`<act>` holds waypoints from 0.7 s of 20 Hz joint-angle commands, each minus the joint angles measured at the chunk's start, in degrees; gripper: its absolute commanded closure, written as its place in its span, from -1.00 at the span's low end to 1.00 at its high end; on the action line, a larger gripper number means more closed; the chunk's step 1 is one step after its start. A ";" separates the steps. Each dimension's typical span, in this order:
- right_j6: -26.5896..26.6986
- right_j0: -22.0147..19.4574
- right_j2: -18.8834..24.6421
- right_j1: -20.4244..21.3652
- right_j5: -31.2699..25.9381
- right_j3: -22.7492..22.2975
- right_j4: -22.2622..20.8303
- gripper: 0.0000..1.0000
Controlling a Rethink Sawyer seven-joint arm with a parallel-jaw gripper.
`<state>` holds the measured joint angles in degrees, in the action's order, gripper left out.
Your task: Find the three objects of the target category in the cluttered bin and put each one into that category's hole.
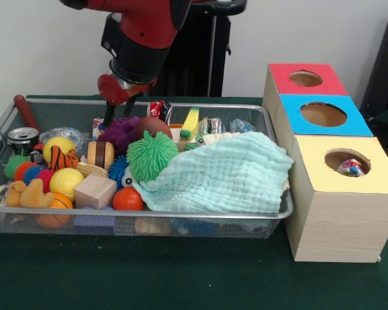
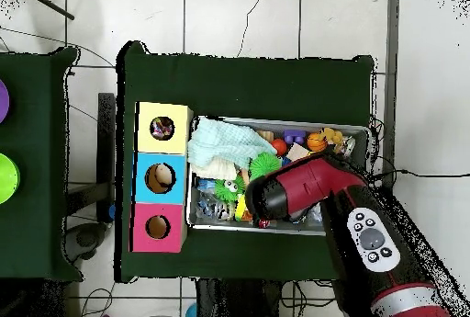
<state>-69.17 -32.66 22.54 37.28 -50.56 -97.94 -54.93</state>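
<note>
The bin (image 1: 200, 214) is a long wire-mesh basket full of toys; it also shows in the overhead view (image 2: 275, 228). My gripper (image 1: 120, 108) hangs open and empty over the bin's far side, just above a purple spiky ball (image 1: 121, 133). In the overhead view the arm (image 2: 303, 189) hides it. A clear crinkly wrapper (image 1: 66, 135) lies at the far left by a can. Another clear wrapper (image 1: 240, 126) lies at the far right. A confetti-print wrapper (image 1: 351, 168) sits inside the hole (image 1: 338, 156) of the yellow-topped box, and also shows in the overhead view (image 2: 162, 129).
A pale green quilted cloth (image 1: 226, 174) covers the bin's right half. A green spiky ball (image 1: 152, 155), a wooden block (image 1: 95, 190), yellow balls and a can (image 1: 22, 137) crowd the left. The blue-topped box (image 1: 323, 129) and red-topped box (image 1: 291, 68) stand behind the yellow one.
</note>
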 commanded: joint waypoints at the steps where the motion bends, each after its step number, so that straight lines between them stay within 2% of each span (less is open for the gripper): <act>1: 10.73 2.02 -5.20 1.17 -10.79 1.89 -5.70 -1.00; 5: 11.35 0.84 -4.51 2.73 -11.30 2.82 -3.77 -1.00; 10: 11.39 -0.87 -3.86 6.44 -7.56 2.09 -4.40 -1.00; 14: 13.26 -5.50 0.14 5.52 -3.42 0.43 0.20 -1.00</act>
<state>-69.17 -33.40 19.70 41.74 -57.07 -97.94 -55.50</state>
